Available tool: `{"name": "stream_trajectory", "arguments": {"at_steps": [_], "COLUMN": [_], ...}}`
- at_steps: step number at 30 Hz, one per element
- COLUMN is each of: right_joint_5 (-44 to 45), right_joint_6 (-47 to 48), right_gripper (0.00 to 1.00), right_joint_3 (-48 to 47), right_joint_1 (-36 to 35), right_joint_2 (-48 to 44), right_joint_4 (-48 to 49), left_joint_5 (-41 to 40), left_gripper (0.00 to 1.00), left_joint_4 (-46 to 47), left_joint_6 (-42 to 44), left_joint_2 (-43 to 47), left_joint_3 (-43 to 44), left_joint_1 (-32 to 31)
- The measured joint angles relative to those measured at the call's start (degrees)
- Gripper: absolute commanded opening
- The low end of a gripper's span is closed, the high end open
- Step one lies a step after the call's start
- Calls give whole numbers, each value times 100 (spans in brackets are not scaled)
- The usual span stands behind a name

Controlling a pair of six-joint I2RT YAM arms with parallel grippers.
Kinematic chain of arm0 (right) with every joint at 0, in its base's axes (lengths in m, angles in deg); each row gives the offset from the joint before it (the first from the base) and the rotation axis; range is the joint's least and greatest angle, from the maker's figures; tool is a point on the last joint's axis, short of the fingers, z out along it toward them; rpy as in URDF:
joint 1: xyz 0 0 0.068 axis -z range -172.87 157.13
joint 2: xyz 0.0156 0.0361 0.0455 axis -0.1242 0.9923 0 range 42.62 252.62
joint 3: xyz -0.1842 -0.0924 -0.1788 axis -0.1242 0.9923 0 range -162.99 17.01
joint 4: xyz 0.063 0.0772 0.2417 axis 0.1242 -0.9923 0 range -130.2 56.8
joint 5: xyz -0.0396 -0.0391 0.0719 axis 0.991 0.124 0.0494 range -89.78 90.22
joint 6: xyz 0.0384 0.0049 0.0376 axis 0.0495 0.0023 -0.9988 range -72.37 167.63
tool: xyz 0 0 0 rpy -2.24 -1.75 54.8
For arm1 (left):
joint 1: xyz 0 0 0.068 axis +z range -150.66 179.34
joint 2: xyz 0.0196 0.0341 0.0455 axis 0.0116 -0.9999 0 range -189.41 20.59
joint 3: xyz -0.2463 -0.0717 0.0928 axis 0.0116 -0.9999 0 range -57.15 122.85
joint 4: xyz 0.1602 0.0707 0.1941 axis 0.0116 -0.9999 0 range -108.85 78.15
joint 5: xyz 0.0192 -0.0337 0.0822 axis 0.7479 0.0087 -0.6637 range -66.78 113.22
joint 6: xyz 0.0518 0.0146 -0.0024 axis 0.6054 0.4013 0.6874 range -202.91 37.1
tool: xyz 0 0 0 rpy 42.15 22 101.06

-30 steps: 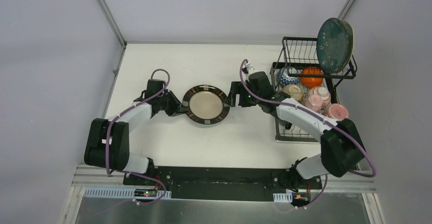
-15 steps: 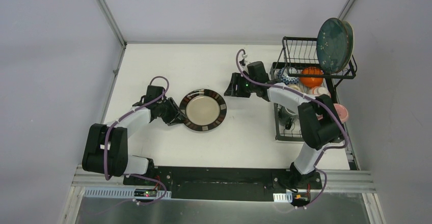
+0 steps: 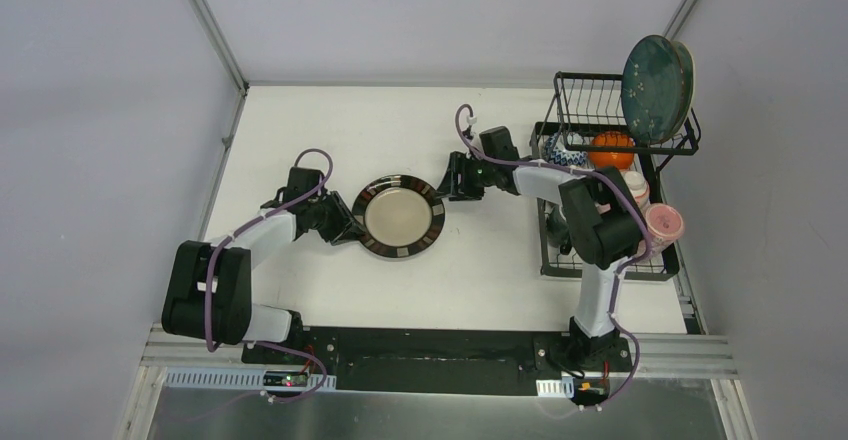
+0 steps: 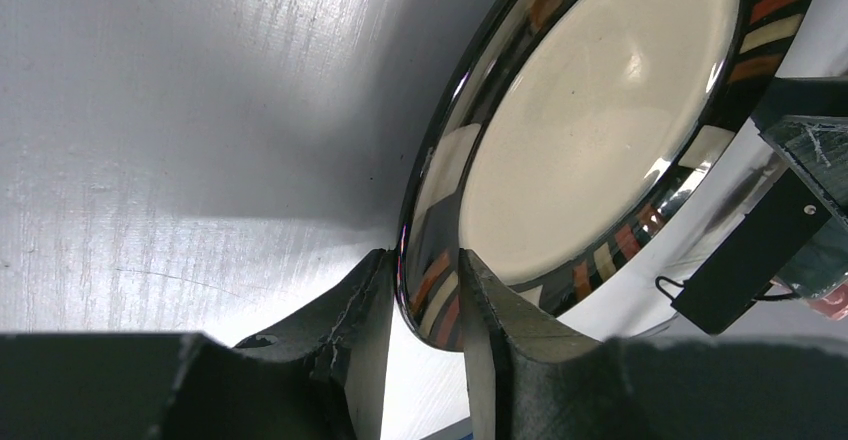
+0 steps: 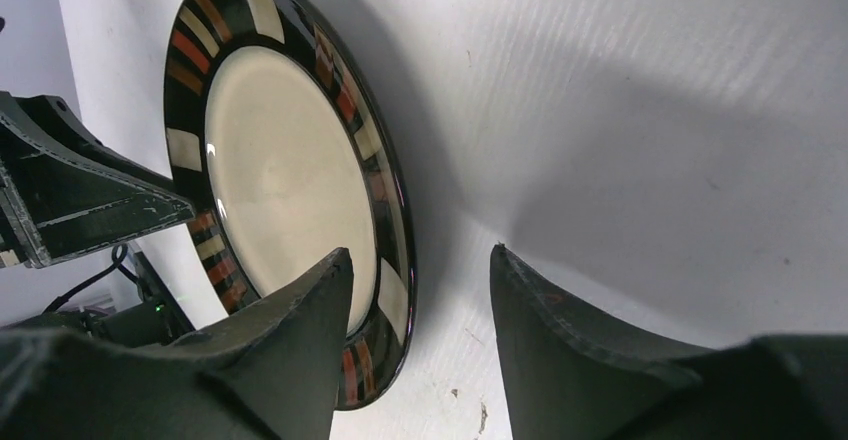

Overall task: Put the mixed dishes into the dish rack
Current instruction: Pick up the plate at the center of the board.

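Left gripper [image 4: 421, 265]: jaws closed onto the near-left rim of the beige plate [image 3: 400, 216]. One finger [image 4: 365, 320] is under the dark striped border and the other [image 4: 490, 330] is on the face side. The rim fills the slot between them, no gap that I can see.

Right gripper [image 5: 418, 252]: jaws apart, straddling the opposite rim at the far-right side. One finger [image 5: 300, 350] is over the plate's face. The other [image 5: 560, 350] is out over the bare table [image 3: 330, 130], with clear space between it and the rim. Not gripping.

The plate sits mid-table between the two grippers, face up, well left of the rack [image 3: 548, 250]. The left wrist view shows shadow under its edge. I can't tell whether that edge is lifted off the table.

Rack at the right side of the table, right arm reaching out from beside it.
- Raised tier [image 3: 590, 95]: teal plate [image 3: 655, 75] standing on edge at its right end, a paler rim just behind it.
- Below the tier: orange bowl [image 3: 612, 148], with a patterned bowl [image 3: 563, 150] beside it on the left.
- Lower tray: pink cup [image 3: 663, 222] at the right. A second cup [image 3: 632, 185] is partly hidden behind the arm.
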Motion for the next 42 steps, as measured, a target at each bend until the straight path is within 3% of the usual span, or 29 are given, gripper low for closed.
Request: {"name": "stream_trajectory", "arguments": {"at_steps": [24, 37, 42], "right_joint_5": [-1202, -1453, -1534], "right_joint_6": [-951, -979, -879], "right_gripper": [53, 34, 20], "right_joint_3": [-170, -332, -334], "right_joint_1": [-44, -76, -76], "right_joint_2": [730, 925, 925], "right_joint_4": [920, 1032, 1069], "left_joint_5": [92, 129, 122], "left_gripper": [26, 26, 26], "left_joint_4": [264, 339, 332], "left_joint_6": [0, -7, -9], "left_joint_2": [-264, -323, -291], "left_joint_3": [0, -15, -42], "left_joint_1": [37, 85, 111]}}
